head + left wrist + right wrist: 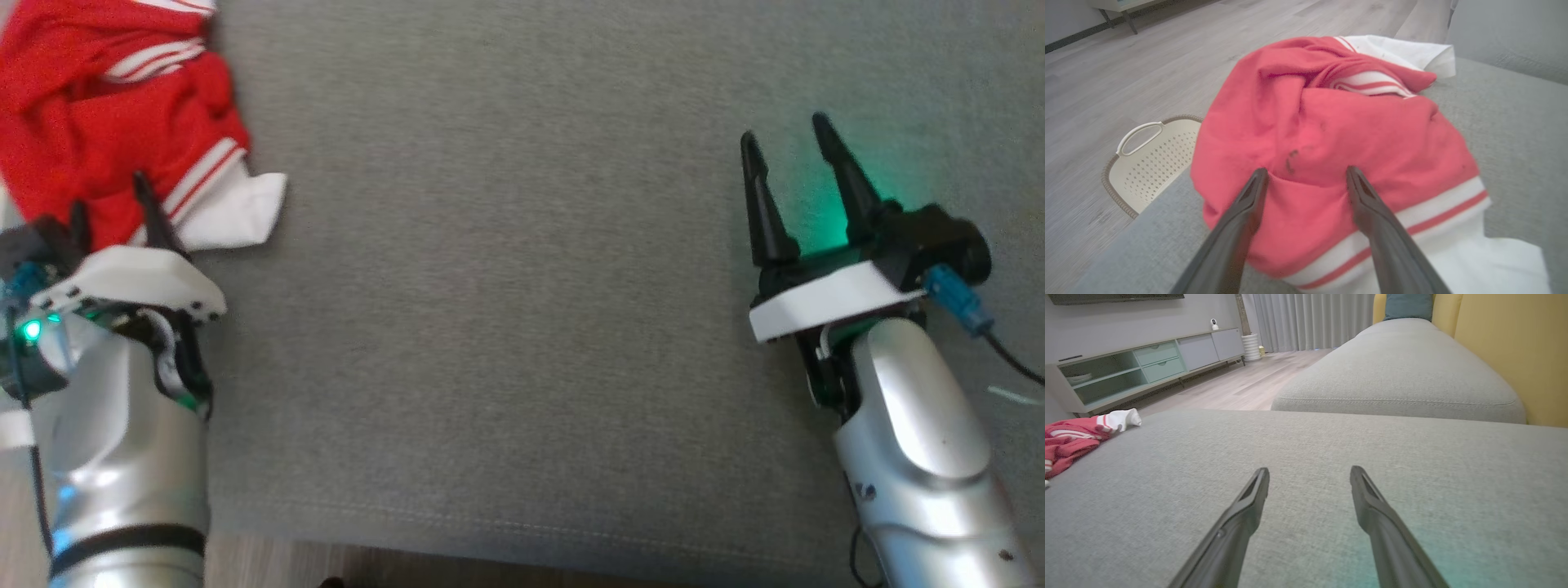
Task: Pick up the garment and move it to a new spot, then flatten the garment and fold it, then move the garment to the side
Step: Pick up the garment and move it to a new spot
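The left tool (1307,173) is held with its two fingers spread apart, and nothing is clamped between them. The garment (1331,134) is found directly ahead of it, bunched into a crumpled red heap on the grey sofa cushion (506,286). The fingertips are seen against the near face of the heap, with red cloth spanning the gap between them. A red-and-white striped cuff (1433,208) and a white sleeve (1486,261) are spread out just right of this tool's right-hand finger. More striped trim and white cloth are seen at the far side of the heap. To the left of this tool, past the cushion's edge, a cream perforated basket (1151,159) is set on the wooden floor (1106,73).

The right tool (1309,471) is likewise held with its fingers apart and empty, over bare cushion. The garment is seen well away to its left. Ahead of it a second grey seat (1400,371) is seen, with a yellow backrest (1506,355) to the right and a low cabinet (1147,363) far ahead on the left.
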